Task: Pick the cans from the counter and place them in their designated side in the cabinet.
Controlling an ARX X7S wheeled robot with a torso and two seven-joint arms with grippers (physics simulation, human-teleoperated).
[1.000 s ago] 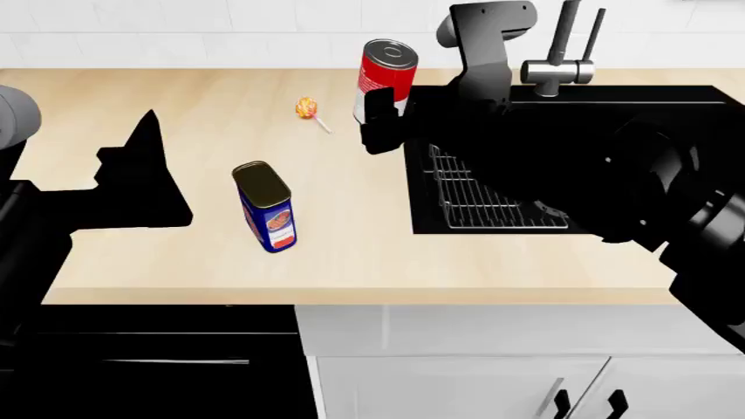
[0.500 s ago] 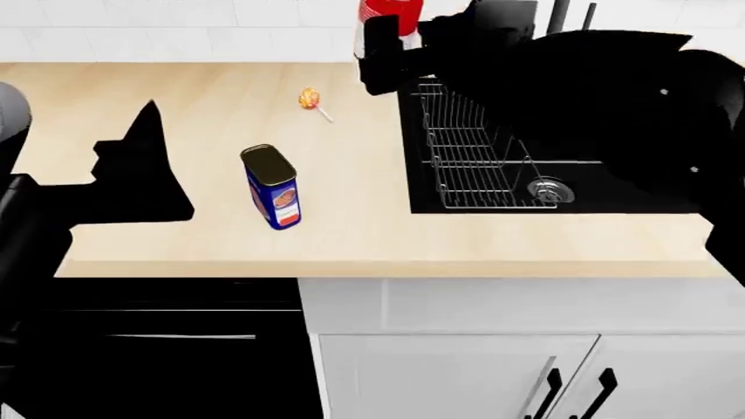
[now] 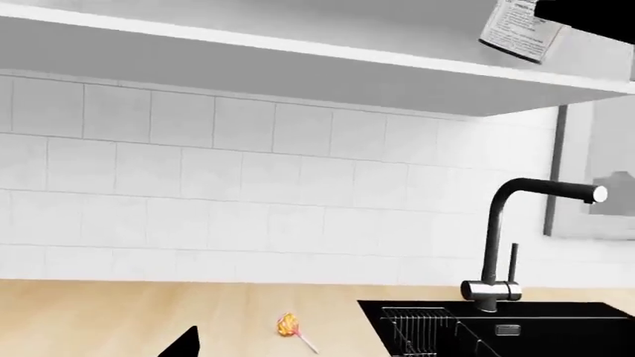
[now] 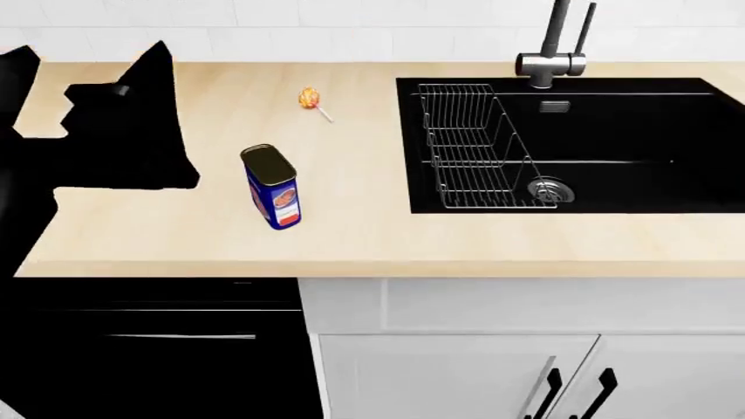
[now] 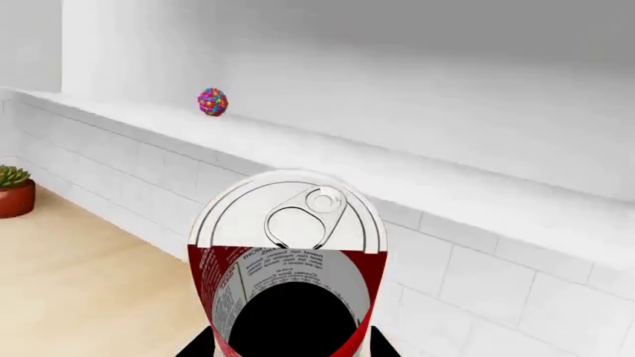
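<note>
The blue can (image 4: 271, 188) with a dark lid and orange-white label stands upright on the beige counter (image 4: 349, 236), left of the black sink (image 4: 605, 148). My right gripper (image 5: 288, 346) is shut on the red and white can (image 5: 288, 260) and holds it high, in front of the cabinet shelf (image 5: 328, 160). It is out of the head view. The left wrist view shows that can's white label (image 3: 518, 33) up at the cabinet's underside. My left gripper (image 4: 93, 87) hovers open and empty over the counter's far left; both fingertips show.
An orange lollipop (image 4: 309, 99) lies on the counter behind the blue can. A wire rack (image 4: 472, 144) sits in the sink, with the faucet (image 4: 553, 52) behind. A small multicoloured ball (image 5: 213, 102) rests on the cabinet shelf. A potted plant (image 5: 12, 190) stands by the wall.
My right arm has lifted the red can up and out of the head view. My left gripper has moved up and further back over the counter. The blue can has not moved.
</note>
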